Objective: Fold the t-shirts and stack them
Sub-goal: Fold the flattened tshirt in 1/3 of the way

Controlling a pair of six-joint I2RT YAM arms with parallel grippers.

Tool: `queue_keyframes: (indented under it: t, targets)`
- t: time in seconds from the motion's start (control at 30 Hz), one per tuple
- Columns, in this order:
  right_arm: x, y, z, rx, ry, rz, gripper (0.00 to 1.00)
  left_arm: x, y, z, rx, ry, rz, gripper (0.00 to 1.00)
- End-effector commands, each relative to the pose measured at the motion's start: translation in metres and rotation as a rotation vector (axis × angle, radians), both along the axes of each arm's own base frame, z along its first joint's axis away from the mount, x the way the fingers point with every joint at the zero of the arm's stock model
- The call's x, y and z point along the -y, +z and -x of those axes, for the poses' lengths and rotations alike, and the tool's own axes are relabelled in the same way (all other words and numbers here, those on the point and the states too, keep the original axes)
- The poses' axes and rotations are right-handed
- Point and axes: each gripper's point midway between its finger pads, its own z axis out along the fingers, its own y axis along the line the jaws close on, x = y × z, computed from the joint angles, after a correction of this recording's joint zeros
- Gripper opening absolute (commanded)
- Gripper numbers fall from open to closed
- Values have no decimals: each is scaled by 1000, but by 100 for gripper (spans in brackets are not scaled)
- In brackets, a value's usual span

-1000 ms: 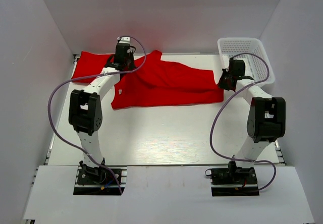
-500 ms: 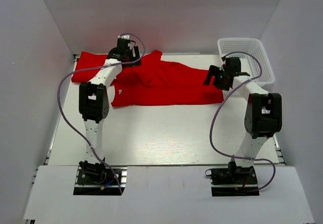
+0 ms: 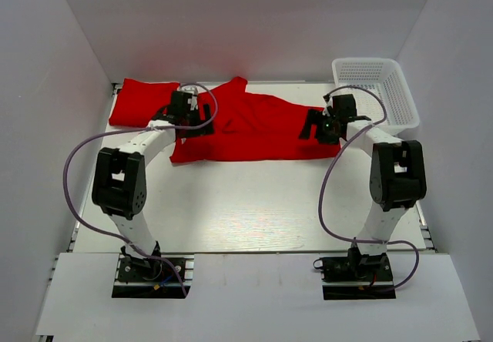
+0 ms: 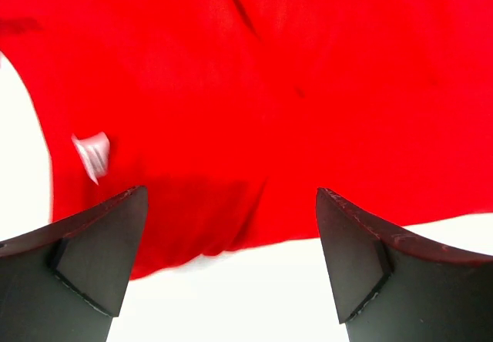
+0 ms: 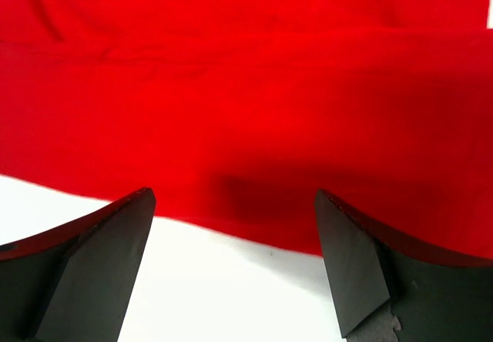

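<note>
- Hovering over the left end of the red t-shirt, the left gripper has its jaws spread wide with nothing between them.
- The right gripper sits over the shirt's right end, jaws also released and gripping nothing.
- The red t-shirt lies flat across the far half of the white table, long side running left to right, with its near edge roughly straight.
- The right wrist view shows a horizontal fold line across the fabric, with the near hem just ahead of the fingertips.
- A white neck tag lies on the fabric near the left finger in the left wrist view.
- A red cloth block lies at the far-left corner, touching or overlapping the shirt; cannot tell if it is a separate shirt.
- A white mesh basket stands at the far-right corner, beside the shirt's right end, not touching it.
- Purple cables loop off both arms.
</note>
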Motion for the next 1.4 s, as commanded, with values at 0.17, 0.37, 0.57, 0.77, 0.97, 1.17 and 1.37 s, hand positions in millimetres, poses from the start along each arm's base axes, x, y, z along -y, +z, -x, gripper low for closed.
queue_keyframes:
  t: [0.17, 0.37, 0.57, 0.77, 0.97, 1.17, 1.37]
  targets:
    - [15, -53, 4, -113, -60, 42, 90, 3, -63, 42, -144, -20, 77, 100]
    - [14, -62, 56, -189, -100, 4, 90, -8, -105, 109, -318, 36, 86, 100]
    - [31, -65, 136, -264, -123, 57, 90, -33, -113, 221, -500, 140, 65, 100]
    - [12, -52, 213, -261, 52, -18, 90, -23, -63, 279, -462, 163, 222, 100]
    - [-3, -1, 197, -58, 184, -42, 90, -28, 19, 213, -134, 86, 148, 100]
    - [-6, 36, 168, 88, 163, -52, 90, 14, 27, 144, -116, -136, 3, 100]
    - [7, 26, 162, 68, 96, 4, 90, 50, 6, 121, -169, -313, -332, 100]
